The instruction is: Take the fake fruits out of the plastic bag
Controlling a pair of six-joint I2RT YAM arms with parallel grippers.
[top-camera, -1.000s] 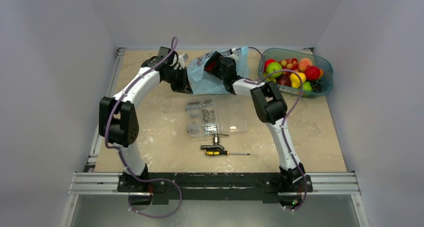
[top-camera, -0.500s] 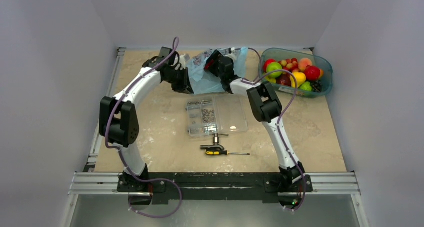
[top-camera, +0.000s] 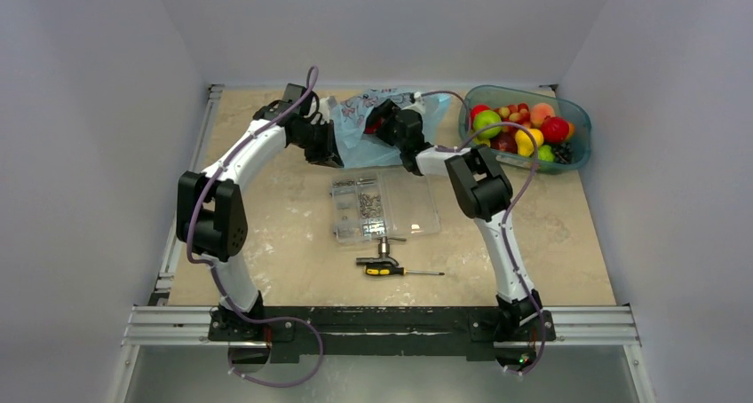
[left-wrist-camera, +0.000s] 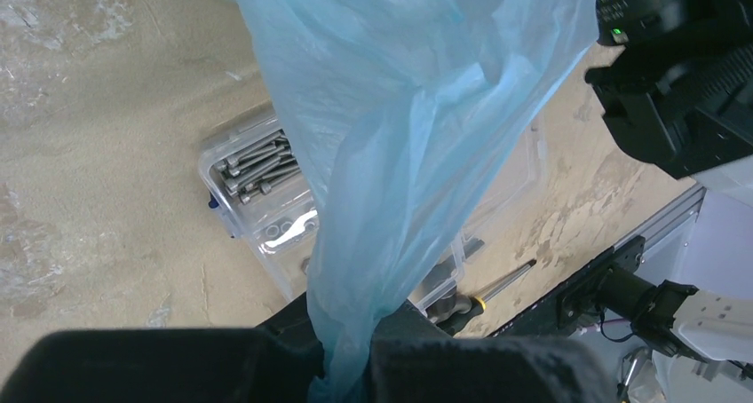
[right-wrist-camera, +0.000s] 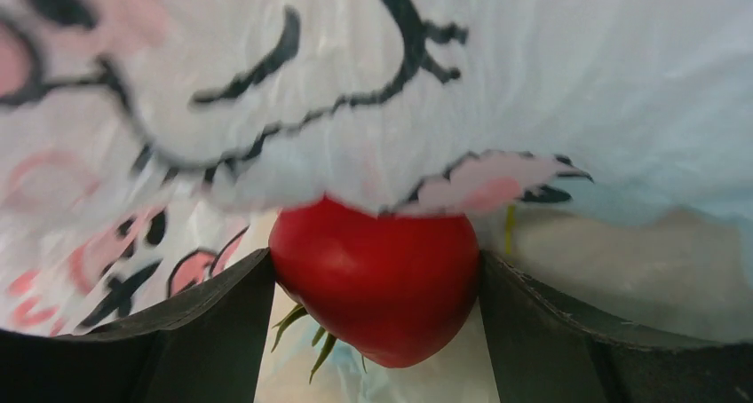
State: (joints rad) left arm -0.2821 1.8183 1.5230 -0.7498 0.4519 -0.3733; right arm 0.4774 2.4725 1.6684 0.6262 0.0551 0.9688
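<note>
my left end effector (left-wrist-camera: pixel 342 367) is pinched tight on a gathered fold of the plastic bag (left-wrist-camera: pixel 400 110), which is held up at the far middle of the surface (top-camera: pixel 266 234). my right end effector (right-wrist-camera: pixel 374 283) is tucked under the bag's printed film (it drapes right over the camera), with both fingers pressed against a red fruit (right-wrist-camera: pixel 373 252) with a green calyx.
</note>
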